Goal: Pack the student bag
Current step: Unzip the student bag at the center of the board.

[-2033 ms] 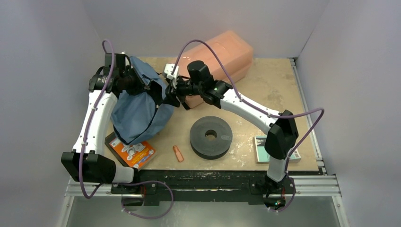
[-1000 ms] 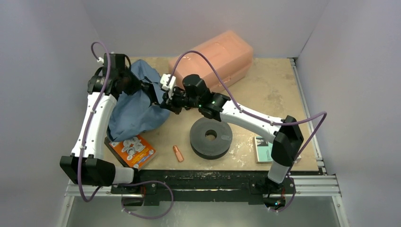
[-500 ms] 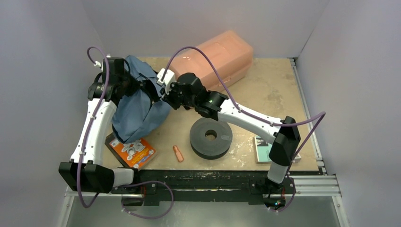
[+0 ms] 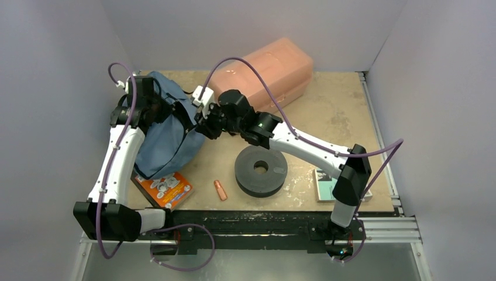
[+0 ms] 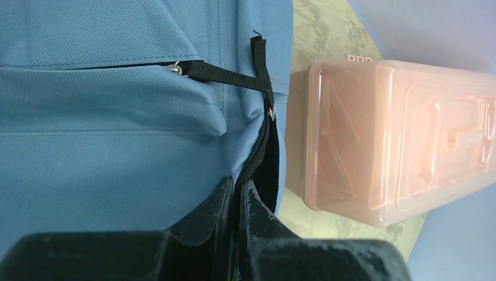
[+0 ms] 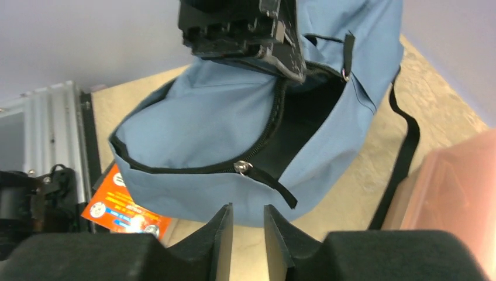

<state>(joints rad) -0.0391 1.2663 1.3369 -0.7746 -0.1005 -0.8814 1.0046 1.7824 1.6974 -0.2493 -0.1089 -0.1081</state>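
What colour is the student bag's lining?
Black lining inside the slate-blue student bag; right wrist view shows it best.

Student bag (image 4: 166, 137): soft, slate-blue, rounded, with black straps and zipper. Pinched at the zipper edge by the closed left end effector (image 5: 237, 190), sagging from there onto the bench (image 4: 333, 111). Main zipper undone, mouth gaping on dark lining. Lies just ahead of the slightly parted right end effector (image 6: 248, 213), zipper pull (image 6: 240, 167) nearest its tips, not touching. Black strap (image 6: 412, 137) trailing along the bench to that end effector's right.
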